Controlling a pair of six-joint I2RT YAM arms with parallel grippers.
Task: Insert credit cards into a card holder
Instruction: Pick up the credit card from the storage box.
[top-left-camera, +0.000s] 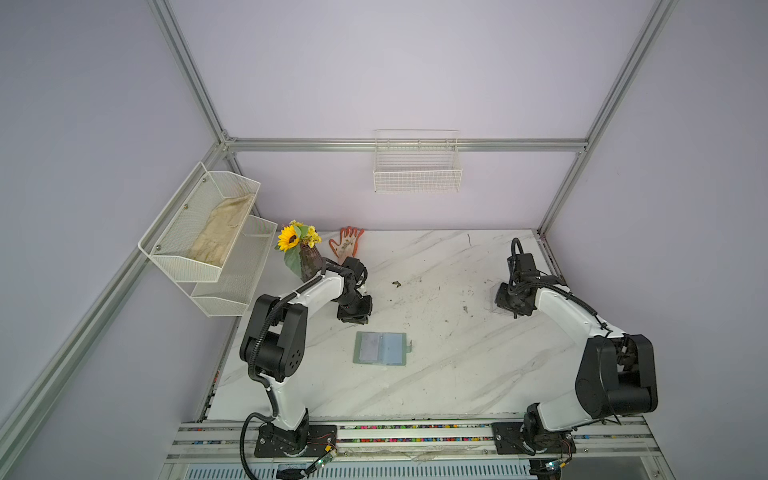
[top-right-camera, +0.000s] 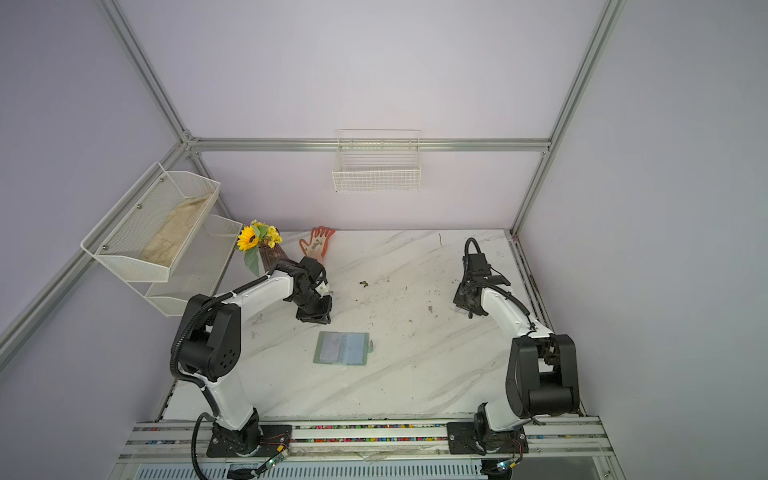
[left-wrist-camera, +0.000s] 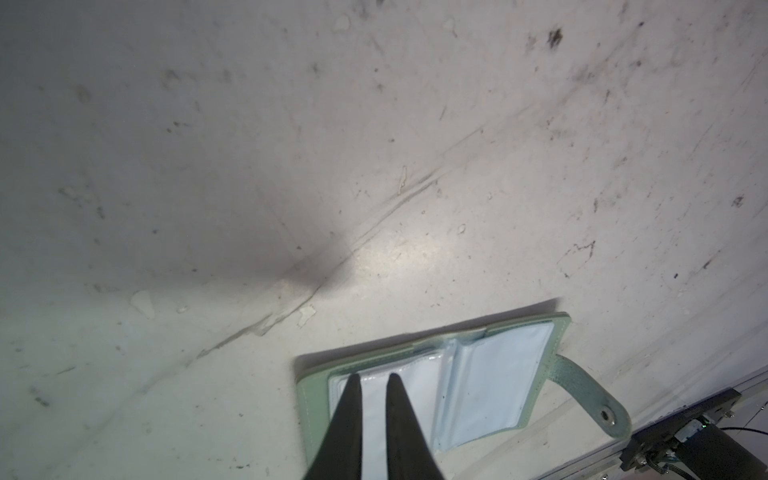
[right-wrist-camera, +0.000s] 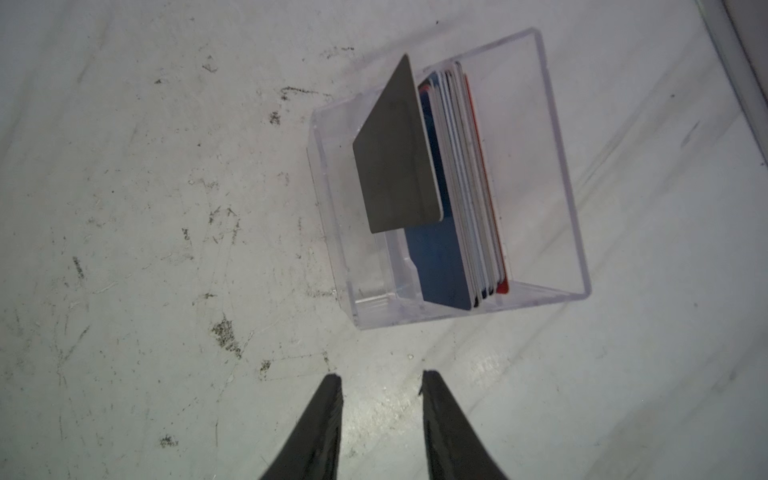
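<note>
The card holder (top-left-camera: 380, 348) is laid open and flat on the marble table (top-left-camera: 457, 382), with its pale bluish sleeves (left-wrist-camera: 498, 374) turned upward and its snap tab (left-wrist-camera: 598, 399) stretched out from its right edge. The credit cards (right-wrist-camera: 461, 187) are kept well apart from the holder, off to its right and farther back, stood on edge in a clear box (right-wrist-camera: 557, 166). A black card (right-wrist-camera: 395, 153) is tilted away from the pack, a blue card (right-wrist-camera: 440, 266) is seen just behind it, and white and red edges are packed beyond. Just behind the holder's left half the left gripper (left-wrist-camera: 372, 378) is hung, its fingers (left-wrist-camera: 345, 415) brought nearly together with only a slim gap and nothing between them — whether a sleeve is touched cannot be told. The right gripper (right-wrist-camera: 380, 378) is held near the box, its fingers spread apart and empty. Farther back and to the left of the holder, a vase of sunflowers (top-left-camera: 305, 259) and an orange glove (top-left-camera: 347, 245) are set by the wall.
</note>
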